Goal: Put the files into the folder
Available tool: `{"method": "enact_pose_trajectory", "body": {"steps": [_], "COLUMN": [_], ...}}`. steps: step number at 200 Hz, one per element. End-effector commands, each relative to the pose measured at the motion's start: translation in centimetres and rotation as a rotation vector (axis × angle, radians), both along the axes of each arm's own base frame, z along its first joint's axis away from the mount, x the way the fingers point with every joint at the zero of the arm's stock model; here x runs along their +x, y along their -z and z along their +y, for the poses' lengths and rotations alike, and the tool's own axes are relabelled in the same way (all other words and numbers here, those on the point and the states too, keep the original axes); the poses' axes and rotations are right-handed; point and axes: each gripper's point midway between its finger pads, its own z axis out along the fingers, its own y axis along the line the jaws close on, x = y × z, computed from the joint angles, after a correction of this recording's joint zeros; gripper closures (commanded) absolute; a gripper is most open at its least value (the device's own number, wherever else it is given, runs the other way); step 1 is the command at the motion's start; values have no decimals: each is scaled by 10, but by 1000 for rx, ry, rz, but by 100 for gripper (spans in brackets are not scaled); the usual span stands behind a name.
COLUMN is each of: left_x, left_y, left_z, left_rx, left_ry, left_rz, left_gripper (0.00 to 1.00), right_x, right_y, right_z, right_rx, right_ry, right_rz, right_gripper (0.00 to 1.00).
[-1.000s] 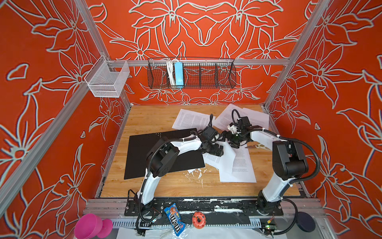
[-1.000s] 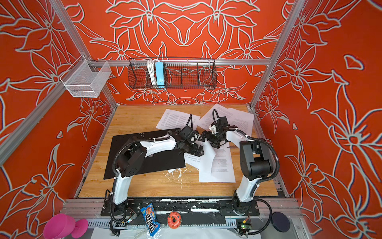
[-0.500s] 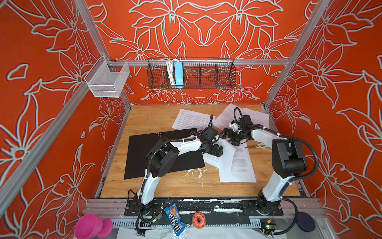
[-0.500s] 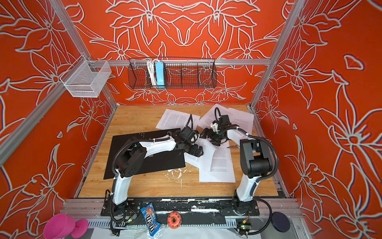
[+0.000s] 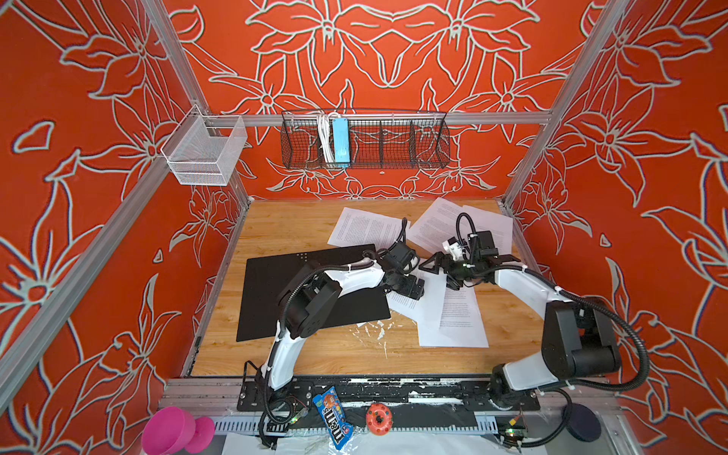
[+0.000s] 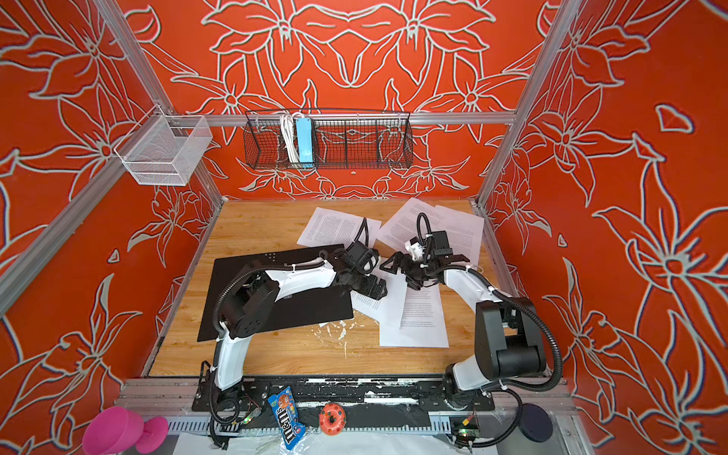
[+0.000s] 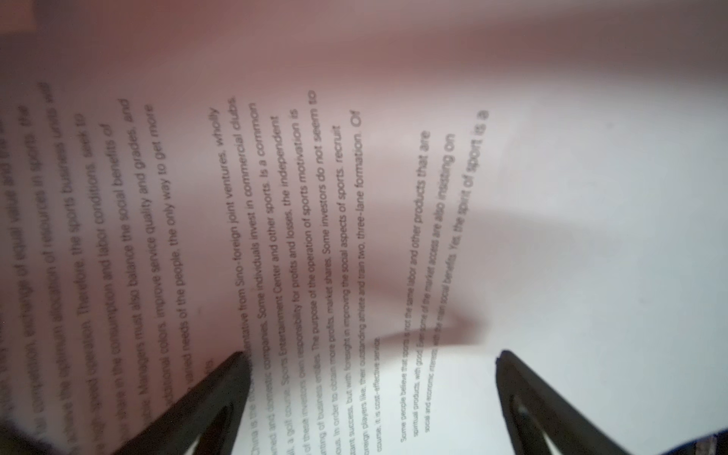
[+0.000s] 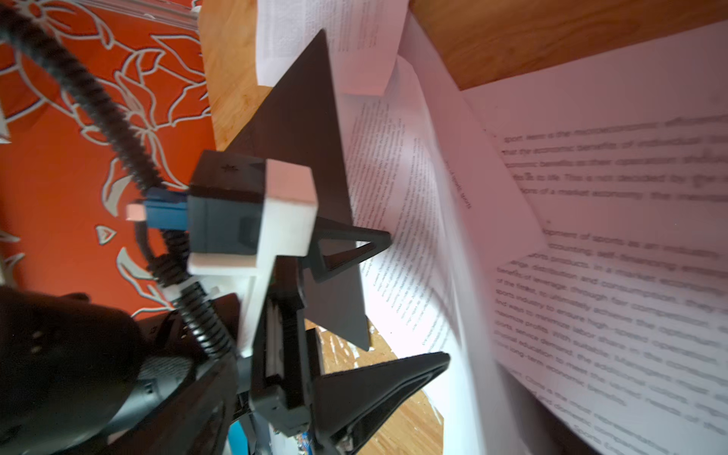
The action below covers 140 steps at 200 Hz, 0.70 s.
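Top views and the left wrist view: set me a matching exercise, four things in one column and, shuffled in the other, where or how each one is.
Things:
1 folder
2 blue power strip
3 candy bag
4 left gripper

Places or states:
A in the black wire basket on the back wall
B open, over a printed sheet
C on the front ledge, beside the orange ring
D lying open, black side up, on the left part of the table

Pairs: 1-D, 2-A, 3-C, 4-B

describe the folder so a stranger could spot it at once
On the wooden table, look at the left half, beneath the left arm. The folder lies flat there. It is the only matte black sheet; the files beside it are white with printed text.
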Motion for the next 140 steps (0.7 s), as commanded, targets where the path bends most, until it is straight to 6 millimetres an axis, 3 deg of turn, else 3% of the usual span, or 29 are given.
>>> {"method": "enact_pose_trajectory", "body": {"steps": [1,31,45,76,93,111,122,140], "left_x": [-50,-50,-50,-46,-38,-27,-18,-10], "left_y": [64,54,45,0,-45,-101,-132,-166], "left_z": [47,40,33,6,-7,-6,7,39], "left_rx": [205,160,118,-25,-103,-153,-143,-108], "left_ry": [-7,-1,6,55,65,37,-16,-104], "left_rz": [231,244,256,261,218,99,7,-100], "left_gripper": [2,2,2,2,2,2,2,2], "right_x": [-3,-3,-3,-5,-5,-3,-2,-1], "right_y": [12,20,21,17,5,-22,-39,-72], "right_z": [-16,-27,-30,-38,-43,-47,-54,-63], "right_rx": [-112,-185,-202,-238,-255,-255,-277,-287], "right_ry": [26,54,68,104,138,176,219,287], "right_rz": [-5,-25,-37,-59,-90,-148,-185,-263], "right_gripper": [16,44,62,100,100,100,100,100]}}
